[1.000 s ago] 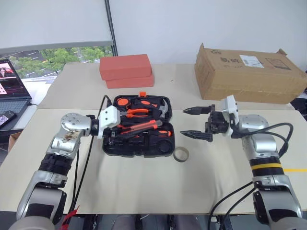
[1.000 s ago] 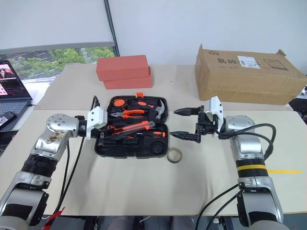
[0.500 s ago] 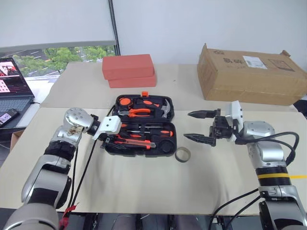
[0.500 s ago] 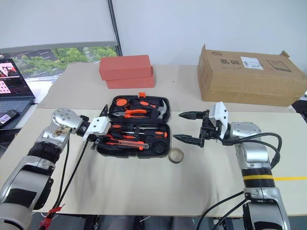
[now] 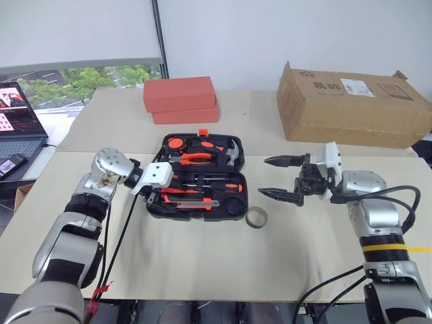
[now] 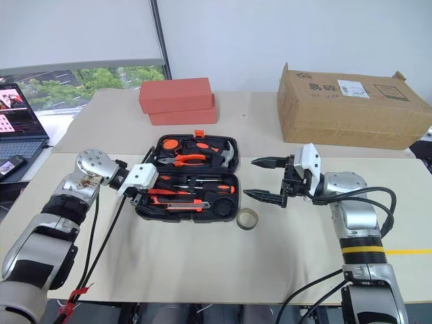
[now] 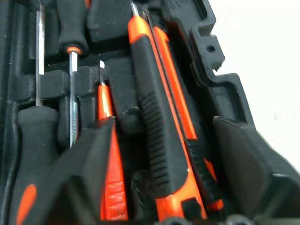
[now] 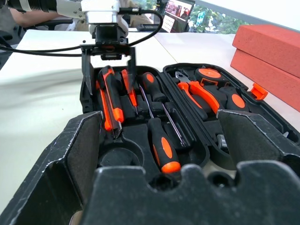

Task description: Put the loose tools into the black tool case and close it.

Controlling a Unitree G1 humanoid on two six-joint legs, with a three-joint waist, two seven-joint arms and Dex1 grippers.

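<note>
A: How many tools sit in the black moulded-plastic tool case [image 5: 198,177]?

B: Several: steel-shaft screwdrivers [image 8: 161,143], one black-and-orange utility knife [image 7: 157,126] lying lengthwise, pliers, a hammer, a tape measure; one grey-brown ring roll [image 5: 256,217] just outside.

A: Grippers?

B: Left gripper [image 8: 108,65] spread wide over the knife, empty; right gripper [image 5: 278,177] wide open, empty.

Beige table [image 5: 202,263], seam running across near mid-depth. Black tool case [image 5: 197,177] lies open at table centre, flat on the surface, tools in its recesses. Small grey-brown ring roll [image 5: 256,217] on the bare tabletop just beside the case's corner, at 4 o'clock from it. Two stacked red-orange blocks [image 5: 179,99] at 12 o'clock from the case, a small gap away. Cardboard box [image 5: 351,105] at 2 o'clock, far right side. Laptop [image 5: 17,121] at 10 o'clock by the left edge; a phone-like item [image 5: 10,165] just in front of it.
</note>
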